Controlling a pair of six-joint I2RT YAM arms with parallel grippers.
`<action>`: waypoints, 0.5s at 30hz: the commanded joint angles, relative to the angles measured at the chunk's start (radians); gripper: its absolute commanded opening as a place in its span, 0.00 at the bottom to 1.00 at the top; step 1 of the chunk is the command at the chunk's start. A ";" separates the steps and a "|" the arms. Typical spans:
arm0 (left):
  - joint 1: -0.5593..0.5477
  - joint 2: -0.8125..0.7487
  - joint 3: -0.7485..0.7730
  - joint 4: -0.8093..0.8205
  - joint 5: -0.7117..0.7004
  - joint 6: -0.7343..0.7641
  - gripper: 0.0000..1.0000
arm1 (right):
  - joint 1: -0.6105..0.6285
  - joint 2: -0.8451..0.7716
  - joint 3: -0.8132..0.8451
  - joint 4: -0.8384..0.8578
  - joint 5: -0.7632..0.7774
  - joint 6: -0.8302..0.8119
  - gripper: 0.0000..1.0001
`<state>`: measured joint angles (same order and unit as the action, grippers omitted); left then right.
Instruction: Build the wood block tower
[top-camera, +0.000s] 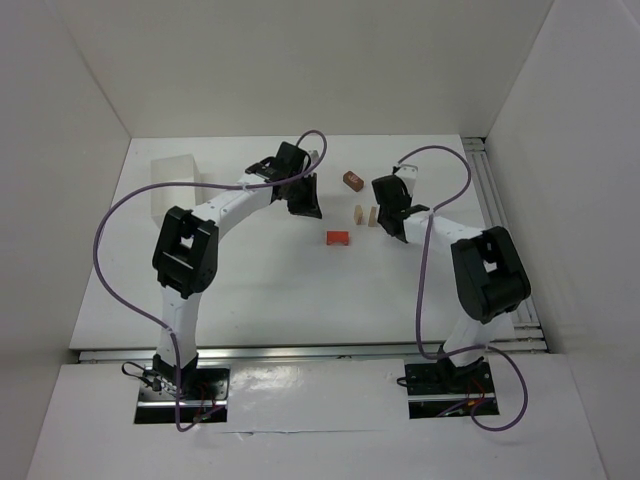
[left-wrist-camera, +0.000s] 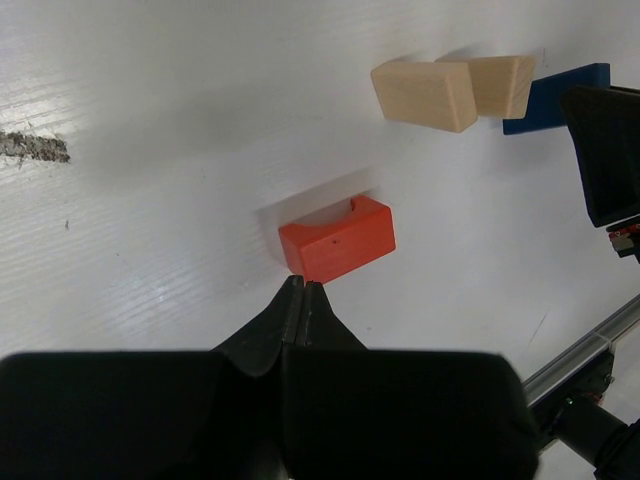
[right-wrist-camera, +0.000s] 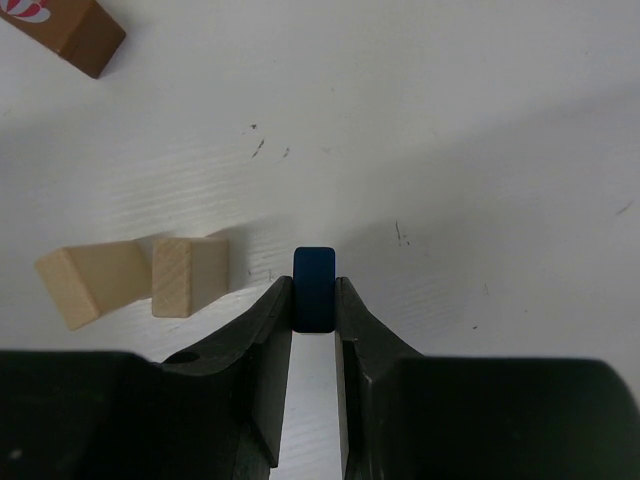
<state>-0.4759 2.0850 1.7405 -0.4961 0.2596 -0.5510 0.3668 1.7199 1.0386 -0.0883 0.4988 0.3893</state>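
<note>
Your right arm (top-camera: 487, 270) has its jaws closed on the blue block (right-wrist-camera: 315, 280), just beyond the two pale blocks (right-wrist-camera: 190, 275) from the red block (left-wrist-camera: 337, 238). Your left arm (top-camera: 230, 205) is nearer to the red block, its jaws pressed together and empty.

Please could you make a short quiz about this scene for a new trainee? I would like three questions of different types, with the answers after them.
1. True or false: the left gripper is holding the orange-red block.
2. How many pale blocks lie on the table?
3. Which block is between the fingers of the right gripper?
A. orange-red block
B. blue block
C. one of the pale blocks

Key
1. False. The left gripper is shut and empty; the orange-red block lies just beyond its tips.
2. Two, side by side.
3. B.
</note>
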 joint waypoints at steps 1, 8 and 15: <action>0.002 -0.054 -0.021 0.011 0.010 0.023 0.00 | 0.038 0.009 0.005 0.099 0.086 -0.030 0.12; 0.002 -0.063 -0.030 0.011 0.020 0.023 0.00 | 0.047 0.029 -0.020 0.143 0.119 -0.043 0.14; 0.002 -0.063 -0.030 0.021 0.020 0.023 0.00 | 0.066 0.050 -0.066 0.209 0.161 -0.052 0.18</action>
<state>-0.4759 2.0785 1.7126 -0.4957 0.2657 -0.5491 0.4187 1.7447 0.9806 0.0299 0.6029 0.3462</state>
